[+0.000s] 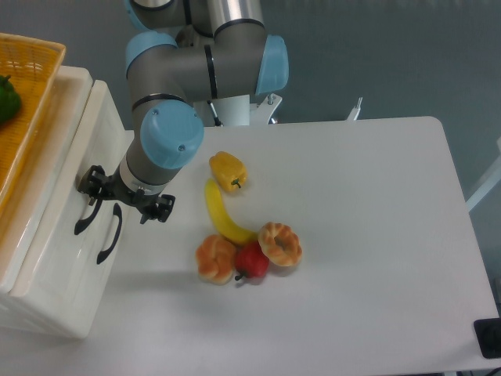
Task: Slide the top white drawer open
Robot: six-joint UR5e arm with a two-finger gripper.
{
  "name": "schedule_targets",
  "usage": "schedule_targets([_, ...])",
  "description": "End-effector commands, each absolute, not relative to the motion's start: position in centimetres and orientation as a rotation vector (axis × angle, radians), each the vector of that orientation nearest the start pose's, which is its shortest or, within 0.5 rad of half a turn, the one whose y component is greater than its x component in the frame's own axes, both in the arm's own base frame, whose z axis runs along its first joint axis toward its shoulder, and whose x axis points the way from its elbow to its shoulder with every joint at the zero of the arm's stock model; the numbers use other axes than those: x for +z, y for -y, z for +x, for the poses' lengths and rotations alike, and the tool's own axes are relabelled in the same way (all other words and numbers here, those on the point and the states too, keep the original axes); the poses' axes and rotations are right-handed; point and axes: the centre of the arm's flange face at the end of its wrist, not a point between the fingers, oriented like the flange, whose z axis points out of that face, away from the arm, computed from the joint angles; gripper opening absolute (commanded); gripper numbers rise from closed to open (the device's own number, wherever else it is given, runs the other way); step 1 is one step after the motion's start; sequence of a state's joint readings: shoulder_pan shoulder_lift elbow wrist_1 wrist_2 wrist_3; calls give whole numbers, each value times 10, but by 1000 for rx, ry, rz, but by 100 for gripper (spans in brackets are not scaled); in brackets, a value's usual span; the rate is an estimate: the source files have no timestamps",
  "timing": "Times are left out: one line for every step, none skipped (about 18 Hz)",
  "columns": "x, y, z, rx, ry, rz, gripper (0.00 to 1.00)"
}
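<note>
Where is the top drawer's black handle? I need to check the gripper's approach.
The handle is at the picture's left, on the top white drawer, just below the gripper and beside the lower drawer's handle.

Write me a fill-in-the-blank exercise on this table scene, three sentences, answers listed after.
1. The gripper is at the cabinet's front, next to the curved ____ handles of the white drawers.
2. The banana lies between the yellow pepper and the ____ apple.
3. On top of the cabinet sits an ____ woven basket holding something green.

Answers: black; red; orange
</note>
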State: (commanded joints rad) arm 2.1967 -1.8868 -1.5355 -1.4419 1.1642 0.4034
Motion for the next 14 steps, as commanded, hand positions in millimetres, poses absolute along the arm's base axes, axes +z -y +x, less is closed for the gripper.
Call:
schedule_targets([352, -582, -208, -646, 378, -2982, 100])
schedule_targets([352, -583, -207, -644, 373, -2985, 100])
schedule_targets([352, -583, -206, -640, 371, -2988, 100])
schedule_targets([352, -583, -207, -640, 373, -2987, 100])
schedule_targets([352, -583, -206, -640, 371, -2988, 100])
schedule_targets([352, -583, -207, -640, 371, -2987, 100])
schedule_targets([353, -583, -207, -636, 369, -2984, 100])
schedule_targets([353, -583, -207, -637, 367, -2985, 100])
schedule_targets([355, -583, -207, -633, 365, -2982, 100])
schedule_targets([356, -583, -208, -626, 363, -2979, 100])
schedule_targets([355, -584, -208, -620, 364, -2978, 100])
schedule_targets([355, -584, -208, -618, 364, -2979, 100])
schedule_targets([355, -584, -209, -609, 366, -2984, 100])
schedule_targets([356, -583, -209, -606, 365, -2985, 100])
